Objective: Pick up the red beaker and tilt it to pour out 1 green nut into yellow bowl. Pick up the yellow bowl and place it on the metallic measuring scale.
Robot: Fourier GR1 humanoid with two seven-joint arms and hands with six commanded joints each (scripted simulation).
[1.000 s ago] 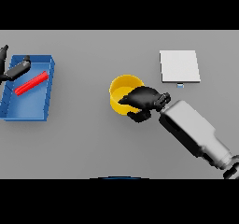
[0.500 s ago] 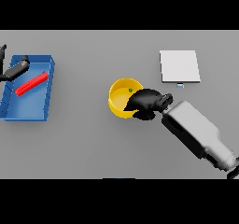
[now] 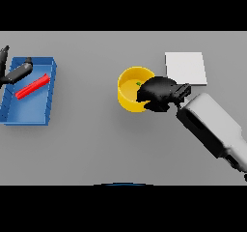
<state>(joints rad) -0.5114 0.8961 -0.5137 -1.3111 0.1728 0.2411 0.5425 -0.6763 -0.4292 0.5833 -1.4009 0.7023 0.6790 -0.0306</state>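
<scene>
The right hand (image 3: pixel 159 93) is curled over the right rim of the yellow bowl (image 3: pixel 129 92), its fingers wrapped onto the wall nearest the wrist, so the hold sits on one side only. A small green speck, probably the nut (image 3: pixel 138 84), shows inside the bowl close to the fingers. The bowl sits at the centre of the frame, and whether it rests on the table (image 3: pixel 96 144) or is just clear of it cannot be told.

Up and to the right, just past the hand, lies the metallic measuring scale (image 3: pixel 188 65), a pale flat square. The bowl's far edge is near its lower left corner but not on it.

The risk is in that one-sided rim hold: a lift could tip the bowl and roll the nut out, or the wall could slip from the fingers. Set down short, the bowl would straddle the scale's edge.

At the far left, the left hand (image 3: pixel 17 71) shows above a blue tray (image 3: pixel 29 116) holding a red beaker (image 3: pixel 33 87), lying on its side; its fingers look relaxed.
</scene>
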